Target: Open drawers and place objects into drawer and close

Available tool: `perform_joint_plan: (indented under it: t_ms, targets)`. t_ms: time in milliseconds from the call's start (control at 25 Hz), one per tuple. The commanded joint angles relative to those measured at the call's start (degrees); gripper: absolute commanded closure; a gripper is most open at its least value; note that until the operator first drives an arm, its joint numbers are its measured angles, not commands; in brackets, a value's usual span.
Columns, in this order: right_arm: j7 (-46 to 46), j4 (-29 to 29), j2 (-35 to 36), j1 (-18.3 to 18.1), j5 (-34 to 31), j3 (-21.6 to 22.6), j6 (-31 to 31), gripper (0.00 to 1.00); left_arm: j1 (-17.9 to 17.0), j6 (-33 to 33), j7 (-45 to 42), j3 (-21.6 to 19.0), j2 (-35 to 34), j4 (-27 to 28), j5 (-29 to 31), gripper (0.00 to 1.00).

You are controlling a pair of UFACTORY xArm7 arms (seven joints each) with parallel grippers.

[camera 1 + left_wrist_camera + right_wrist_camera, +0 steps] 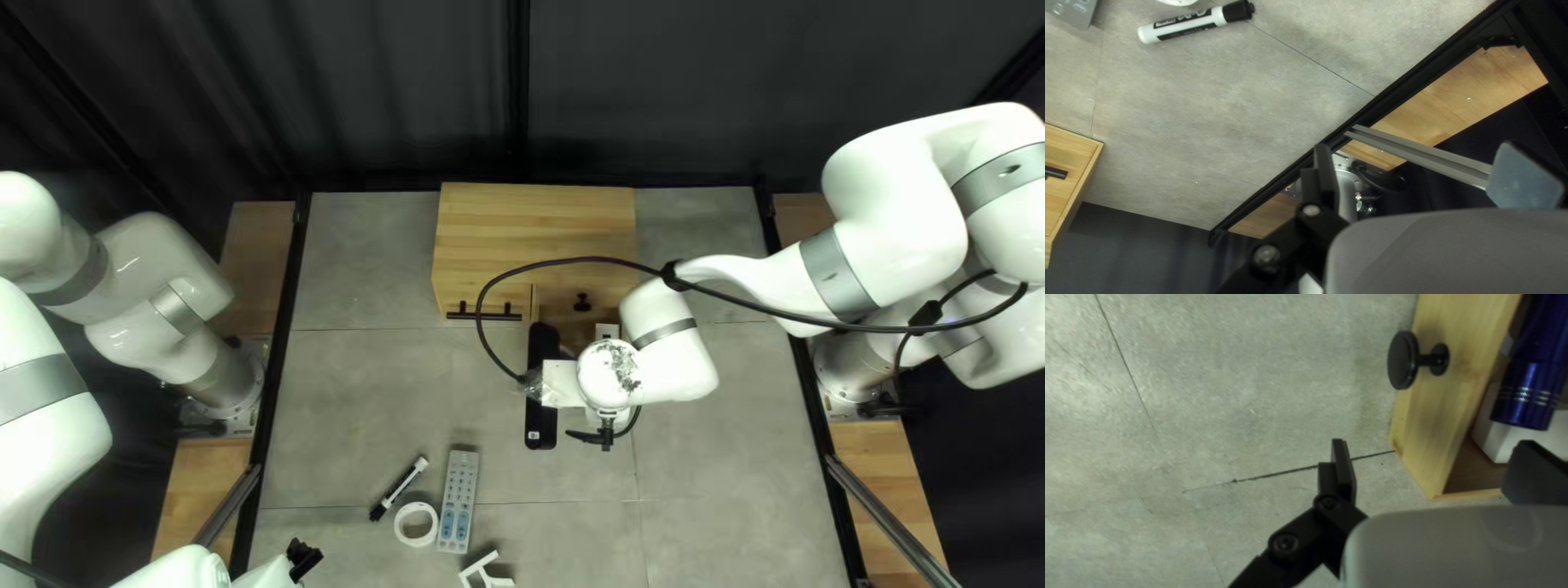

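R wrist view shows what the top left view mostly loses under the R arm: an open drawer (pixel 1426 430), round black knob (pixel 1403 359) on its front. In it, a blue cylinder (pixel 1527 394) w/ thin pale rings, plus a white box (pixel 1508 430) partly beneath it. Only the R wrist view shows the cylinder. Top left view adds the whole wooden cab. (pixel 533 234), mid far edge of tabletop (pixel 359 403); its L drawer (pixel 457 296) is closed, black bar handle (pixel 484 316) across the front.

R gripper (pixel 605 425) is released, fingers wide apart, nothing btwn; one's over bare tabletop, other's nr the drawer end, can't tell if touching. L gripper (pixel 305 558) is at tabletop's near L corner, also spread & empty.

Loose objs are toward the near edge, L of ctr: marker (pixel 401 488), white ring (pixel 416 524) just beside it, grey remote (pixel 458 501) next to that, & white bracket-like pc (pixel 487 572) closest to the edge. L wrist view gives marker detail: white body, black cap, lying flat.
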Motion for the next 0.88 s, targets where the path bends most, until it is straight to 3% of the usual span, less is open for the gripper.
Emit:
perform_joint_plan:
  t_ms: [40,880]
  targets:
    - [-2.4,-0.5,0.3,-0.6,1.3,0.5,-1.7,0.0,0.0,0.0,0.0,0.0,0.0,0.0,0.0,0.0]
    - [-4.0,-1.8,0.6,-0.8,3.0,1.3,-5.4,0.0,0.0,0.0,0.0,0.0,0.0,0.0,0.0,0.0]
